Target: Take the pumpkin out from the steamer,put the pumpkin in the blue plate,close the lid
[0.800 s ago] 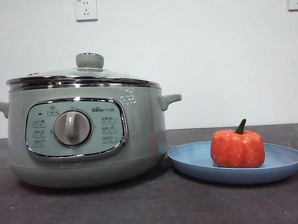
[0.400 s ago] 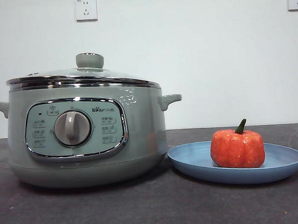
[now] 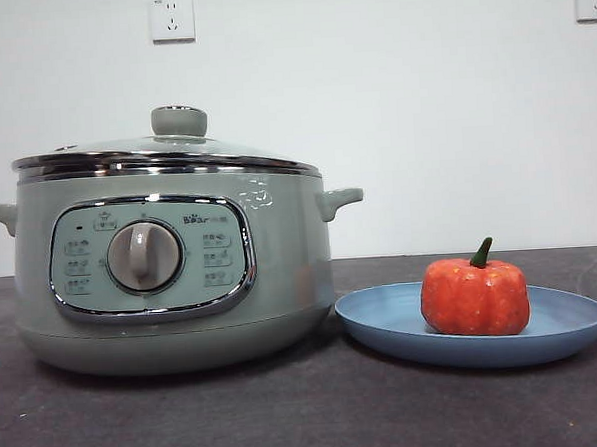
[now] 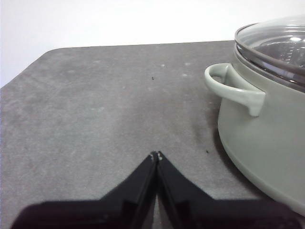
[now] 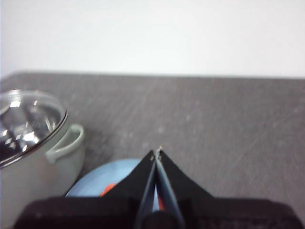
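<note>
Since the pumpkin (image 3: 475, 296) sits in the blue plate (image 3: 384, 324) at 3 o'clock of the steamer (image 3: 281, 274) and the lid (image 3: 165, 150) is on, the left gripper (image 4: 156, 155) and right gripper (image 5: 157, 151), both with jaws pressed together and empty, risk only bumping something.

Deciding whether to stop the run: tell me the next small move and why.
Probably just letting the right arm finish its move and settle, with the left arm kept parked. The pumpkin sits on the blue plate, the lid is on the steamer, and the left gripper and right gripper are shut, empty.

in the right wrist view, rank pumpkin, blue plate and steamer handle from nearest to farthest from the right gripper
1. pumpkin and blue plate: just under the shut right gripper, too close to call.
2. steamer handle: off to one side, clearly farther.
</note>
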Controlling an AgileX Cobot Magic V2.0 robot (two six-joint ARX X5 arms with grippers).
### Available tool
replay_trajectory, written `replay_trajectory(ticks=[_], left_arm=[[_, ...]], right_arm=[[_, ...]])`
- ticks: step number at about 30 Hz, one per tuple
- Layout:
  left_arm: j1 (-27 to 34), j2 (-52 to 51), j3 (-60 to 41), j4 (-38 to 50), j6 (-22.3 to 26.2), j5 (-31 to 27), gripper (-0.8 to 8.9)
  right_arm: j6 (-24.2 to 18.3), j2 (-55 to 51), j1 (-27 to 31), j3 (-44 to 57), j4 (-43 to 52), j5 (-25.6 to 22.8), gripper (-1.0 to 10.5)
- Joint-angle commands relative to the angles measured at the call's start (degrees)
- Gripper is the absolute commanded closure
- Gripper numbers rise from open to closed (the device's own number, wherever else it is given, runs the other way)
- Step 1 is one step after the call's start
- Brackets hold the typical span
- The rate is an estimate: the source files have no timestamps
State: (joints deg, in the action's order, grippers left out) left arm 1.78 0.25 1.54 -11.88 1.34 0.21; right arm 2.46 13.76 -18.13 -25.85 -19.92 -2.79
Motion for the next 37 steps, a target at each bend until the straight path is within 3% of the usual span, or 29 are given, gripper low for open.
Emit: replay_trajectory(ticks=[1,5,11,37], left_arm=[[0.2,-0.1,-0.6,-0.6,-0.2,0.1,8.16],[0.2,-0.1,-0.6,-0.6,-0.2,0.0,8.16],[0.2,-0.1,-0.6,-0.6,-0.2,0.0,8.16],[0.2,-0.1,-0.6,-0.6,-0.2,0.0,8.16]], right_arm=[[-1.1,-4.0,6.8,9.4,4.7,7.3,9.4],[-0.9,-9.3,12.2,18.1,7.4,10.4,9.4],[-1.5,-13.7,12.5,24.3,7.8,9.9,9.4],[-1.5,-13.6,12.4,24.5,7.7,9.9,9.4]])
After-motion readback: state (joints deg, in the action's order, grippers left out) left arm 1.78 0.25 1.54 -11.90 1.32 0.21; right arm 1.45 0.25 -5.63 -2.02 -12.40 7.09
